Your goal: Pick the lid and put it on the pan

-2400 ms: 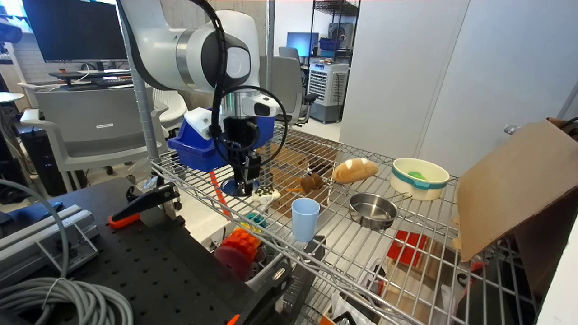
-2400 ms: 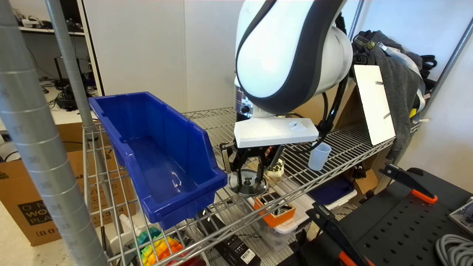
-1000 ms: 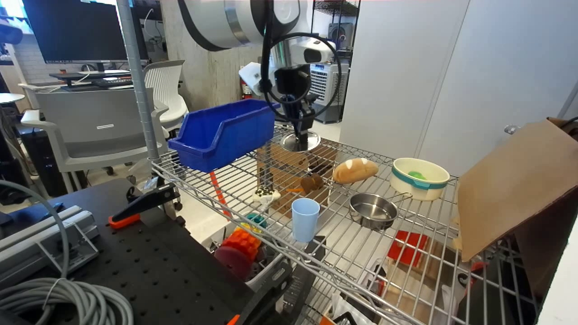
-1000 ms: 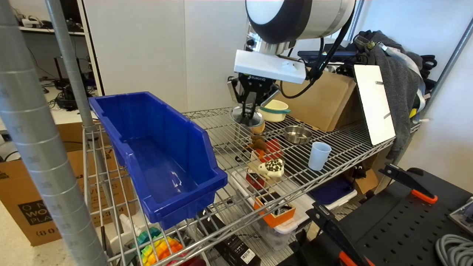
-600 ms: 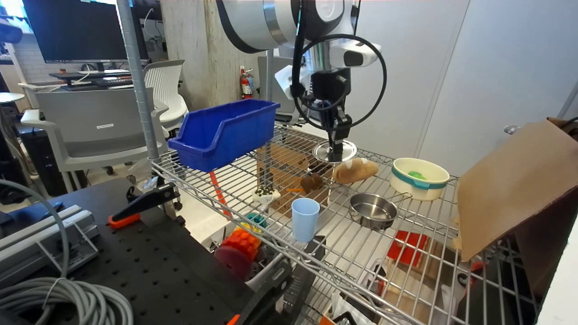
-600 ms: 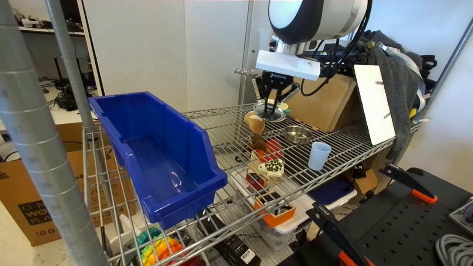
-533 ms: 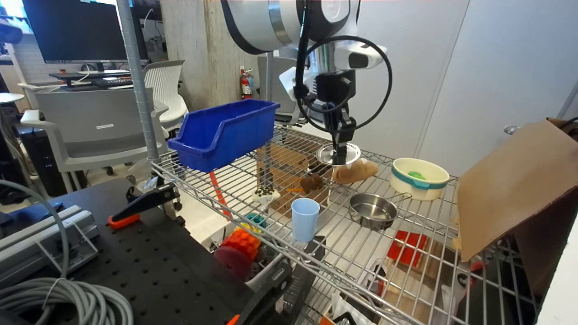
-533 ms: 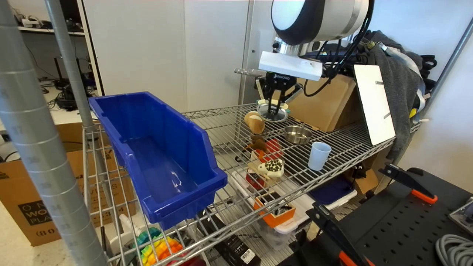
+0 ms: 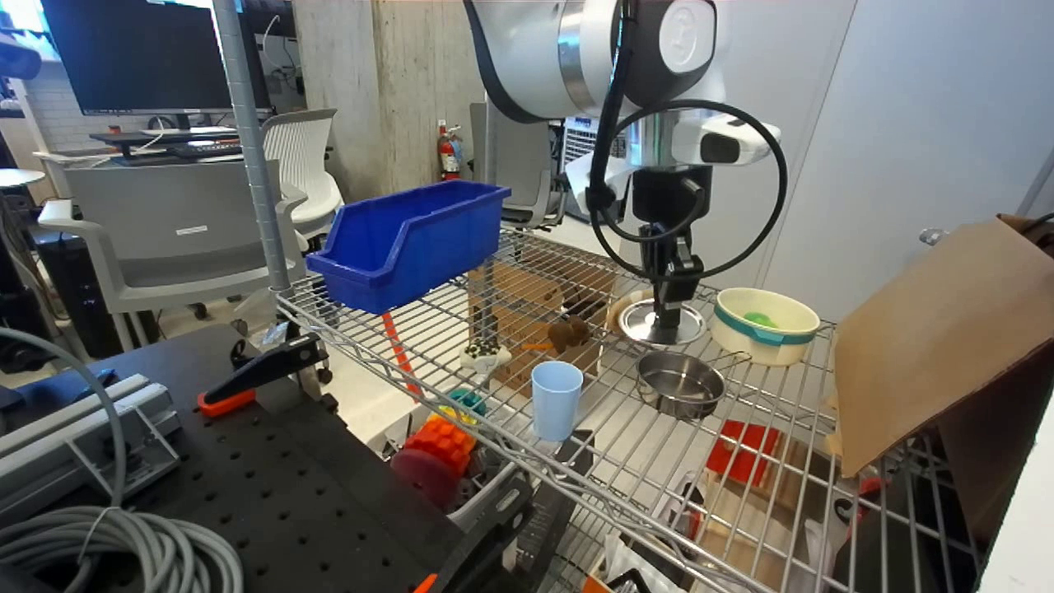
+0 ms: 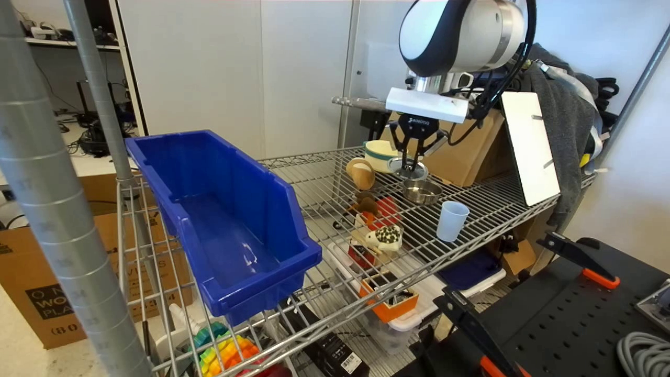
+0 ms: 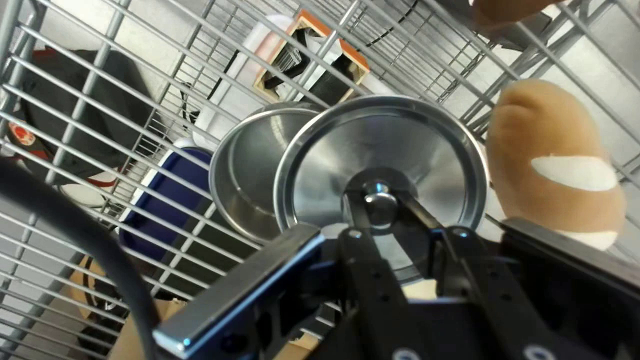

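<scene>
Your hand (image 11: pixel 381 205) is closed on the knob (image 11: pixel 381 199) of the steel lid (image 11: pixel 382 140), which hangs near the pan (image 11: pixel 255 172), higher and off to one side. Expect it light and stiff but slick, likely to swivel, so the knob is your best hold. You can read "ROBOTIQ" on the hand; lettering on a carton (image 10: pixel 34 272) is partly blocked.

The lid (image 11: pixel 350 150) and pan (image 9: pixel 681 385) look smooth, glossy metal.

gripper (image 10: pixel 410 165): says ROBOTIQ | cardboard box (image 10: pixel 31 267): I only get "WO", "PLA", "(80" | sticker (image 10: pixel 350 363) on black box (image 10: pixel 330 345): barcode, too tiny to read tbh
</scene>
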Robot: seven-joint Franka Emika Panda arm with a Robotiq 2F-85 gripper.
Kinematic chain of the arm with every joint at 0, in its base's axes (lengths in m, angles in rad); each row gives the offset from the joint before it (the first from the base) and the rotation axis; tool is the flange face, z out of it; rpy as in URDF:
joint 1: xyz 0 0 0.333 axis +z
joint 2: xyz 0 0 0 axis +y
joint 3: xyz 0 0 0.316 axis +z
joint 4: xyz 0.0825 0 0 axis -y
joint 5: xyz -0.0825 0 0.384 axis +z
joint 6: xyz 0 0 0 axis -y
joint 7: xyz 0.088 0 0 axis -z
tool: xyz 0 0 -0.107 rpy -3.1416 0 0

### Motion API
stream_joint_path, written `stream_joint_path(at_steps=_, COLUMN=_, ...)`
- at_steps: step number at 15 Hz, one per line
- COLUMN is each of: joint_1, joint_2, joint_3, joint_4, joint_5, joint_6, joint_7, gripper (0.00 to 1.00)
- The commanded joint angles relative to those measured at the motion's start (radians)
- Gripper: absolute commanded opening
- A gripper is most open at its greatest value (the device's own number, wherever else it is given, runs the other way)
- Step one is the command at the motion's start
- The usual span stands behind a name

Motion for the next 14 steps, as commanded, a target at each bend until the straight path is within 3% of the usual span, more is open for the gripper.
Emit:
stream_joint_path(at_steps=1, joint_1=-0.045, joint_2=0.044, joint_3=0.023, joint_4=0.069, joint_5=0.035, joint_6=-0.055, joint_7=0.006, gripper=0.05)
stream_joint_path(at_steps=14, joint_1=-0.07, joint_2=0.122, joint_3=0.009, joint_4=0.126, joint_5=0.029, joint_6=-0.121, joint_7=0.051, gripper=0.05)
